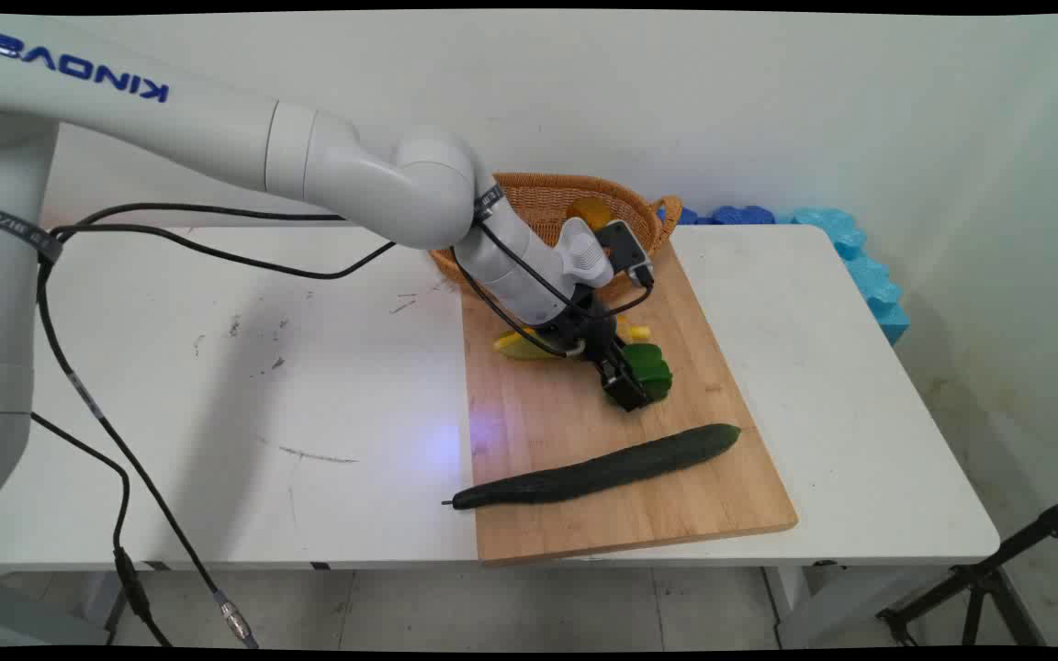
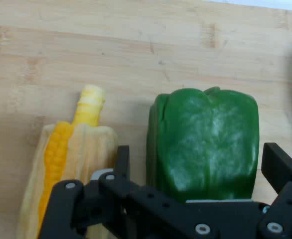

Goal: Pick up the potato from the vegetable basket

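The hand [image 2: 193,172] is lowered onto the board [image 1: 676,496] on the table [image 1: 217,386], its fingers spread to either side of the pepper [image 2: 203,144], not closed on it. The corn [image 2: 69,164] lies just beside the pepper. A cucumber [image 1: 598,473] lies nearer the front; a basket [image 1: 547,207] stands behind.

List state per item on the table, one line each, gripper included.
gripper: open, fingers either side of the green pepper, low over the board
green pepper: on the cutting board, between the fingers
corn: lying beside the pepper, husk partly open
cucumber: lying whole on the board
cutting board: flat on the table
basket: upright behind the board
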You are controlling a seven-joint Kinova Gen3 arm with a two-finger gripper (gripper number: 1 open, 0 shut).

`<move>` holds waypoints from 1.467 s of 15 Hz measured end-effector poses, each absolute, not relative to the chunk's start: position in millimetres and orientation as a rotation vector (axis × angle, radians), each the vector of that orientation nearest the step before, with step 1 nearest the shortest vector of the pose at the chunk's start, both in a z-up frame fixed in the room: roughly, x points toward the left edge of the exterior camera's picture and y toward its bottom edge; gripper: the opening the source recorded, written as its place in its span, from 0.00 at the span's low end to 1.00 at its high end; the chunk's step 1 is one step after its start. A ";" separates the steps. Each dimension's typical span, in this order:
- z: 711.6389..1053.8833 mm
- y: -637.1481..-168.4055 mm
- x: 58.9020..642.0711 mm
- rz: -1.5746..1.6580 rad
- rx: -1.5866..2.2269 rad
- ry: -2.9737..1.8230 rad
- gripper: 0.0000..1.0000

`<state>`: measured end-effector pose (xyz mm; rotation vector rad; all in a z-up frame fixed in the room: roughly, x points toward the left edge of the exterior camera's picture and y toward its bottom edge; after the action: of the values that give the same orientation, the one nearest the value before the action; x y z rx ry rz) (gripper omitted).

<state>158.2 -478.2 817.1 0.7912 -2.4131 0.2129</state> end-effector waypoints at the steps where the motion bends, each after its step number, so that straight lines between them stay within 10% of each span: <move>1: 817.4 -478.0 158.0 0.215 0.788 -2.413 1.00; 22: 907.1 -512.0 196.3 0.362 0.880 -2.326 1.00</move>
<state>196.3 -512.0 907.1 0.8798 -2.3256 0.3621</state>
